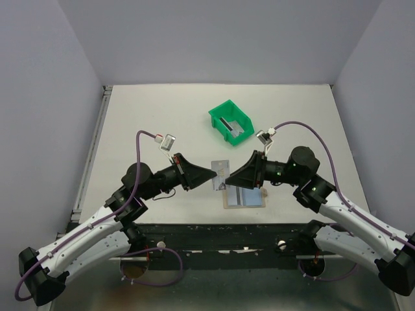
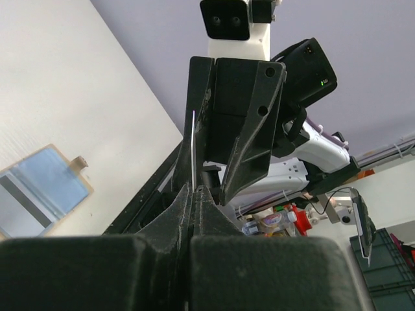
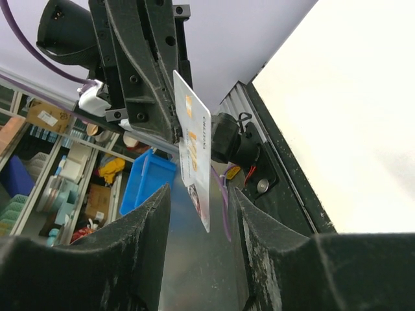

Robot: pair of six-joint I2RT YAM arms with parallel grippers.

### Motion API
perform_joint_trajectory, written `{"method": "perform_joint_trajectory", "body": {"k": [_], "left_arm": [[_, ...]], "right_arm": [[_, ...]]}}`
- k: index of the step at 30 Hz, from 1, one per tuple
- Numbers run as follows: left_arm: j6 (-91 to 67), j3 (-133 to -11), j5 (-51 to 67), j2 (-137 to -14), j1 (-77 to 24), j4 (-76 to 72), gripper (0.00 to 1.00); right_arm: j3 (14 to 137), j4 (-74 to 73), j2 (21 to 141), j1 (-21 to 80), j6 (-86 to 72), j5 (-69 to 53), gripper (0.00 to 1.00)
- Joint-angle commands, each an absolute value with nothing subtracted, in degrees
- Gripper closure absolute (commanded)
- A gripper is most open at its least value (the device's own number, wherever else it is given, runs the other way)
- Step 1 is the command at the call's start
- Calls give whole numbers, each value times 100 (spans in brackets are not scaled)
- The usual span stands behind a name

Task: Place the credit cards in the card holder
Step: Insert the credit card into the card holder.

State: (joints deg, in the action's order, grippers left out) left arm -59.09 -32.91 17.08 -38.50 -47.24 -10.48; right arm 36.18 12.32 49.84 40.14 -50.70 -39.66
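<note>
Closest to the arm bases, low in the centre of the top view, the card holder (image 1: 246, 198) lies open and flat on the white table (image 1: 149, 116), just inside its front edge. Its inside is pale blue with a tan rim, and a dark stripe runs across its left part. In the left wrist view it shows at the lower left of the frame (image 2: 45, 188).

Just above it in the top view, the two arms meet nose to nose. The left gripper (image 1: 213, 173) has its jaws pressed together on a credit card (image 1: 221, 168), which is held roughly flat in the air over the table, above the holder's far-left corner. The left wrist view shows this card as a thin pale line (image 2: 193, 146) rising out of the clamped jaws. The right gripper (image 1: 229, 180) faces it with jaws apart. In the right wrist view the card (image 3: 194, 152), light-faced with orange print, hangs between the two fingers (image 3: 146, 253) with a gap on either side.

Farther back, at the upper centre of the top view, a green bin (image 1: 220, 110) sits on the table with another grey, dark-striped card (image 1: 231, 125) lying inside.
</note>
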Motion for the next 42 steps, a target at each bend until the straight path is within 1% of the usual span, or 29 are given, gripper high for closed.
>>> {"method": "perform_joint_trajectory", "body": {"k": [1,9,12,18,19,21,22,24,25,27,29,33,36,39,42], "left_arm": [[-5977,-3199,1960,-3876,-4702,-1353,100],[-6029,-3182,2083,-4008,-4702,-1512,100],[-6038,-3164,2109,-4025,-4711,-1529,100],[-6021,-3164,2109,-4052,-4702,-1529,100],[-6021,-3147,2109,-4069,-4711,-1529,98],[-6021,-3138,2074,-4078,-4711,-1521,90],[-6003,-3120,2048,-4078,-4711,-1512,87],[-5994,-3068,2022,-4104,-4702,-1520,78],[-5994,-3059,2021,-4122,-4702,-1529,70],[-5959,-3024,1987,-4166,-4693,-1460,55],[-5854,-3032,1890,-4157,-4658,-1249,45],[-5512,-3155,1618,-4131,-4518,-625,38],[-5344,-3208,1459,-4201,-4395,-343,36],[-5177,-3287,1275,-4429,-4351,-27,36],[-5002,-3305,1143,-4789,-4351,148,36]], "right_arm": [[3735,1336,4957,3955,-5045,-3823,52],[3753,1388,4948,3946,-5106,-3674,57],[3762,1397,4966,3920,-5124,-3656,60],[3709,1415,4966,3911,-5194,-3621,80],[3709,1415,4983,3902,-5203,-3612,84],[3674,1406,4940,3902,-5194,-3542,90],[3665,1354,4887,3894,-5177,-3464,93],[3639,1039,4686,3876,-5063,-3122,97],[3647,811,4537,3876,-4993,-2842,99],[3674,258,4255,3859,-4791,-2140,100],[3796,-593,3965,3858,-4606,-1322,99],[4209,-2404,3718,3858,-4001,138,100],[4569,-3433,3831,3858,-3561,824,100],[4781,-4103,4183,3858,-3121,958,100],[4860,-4429,4455,3858,-3208,1107,99]]}}
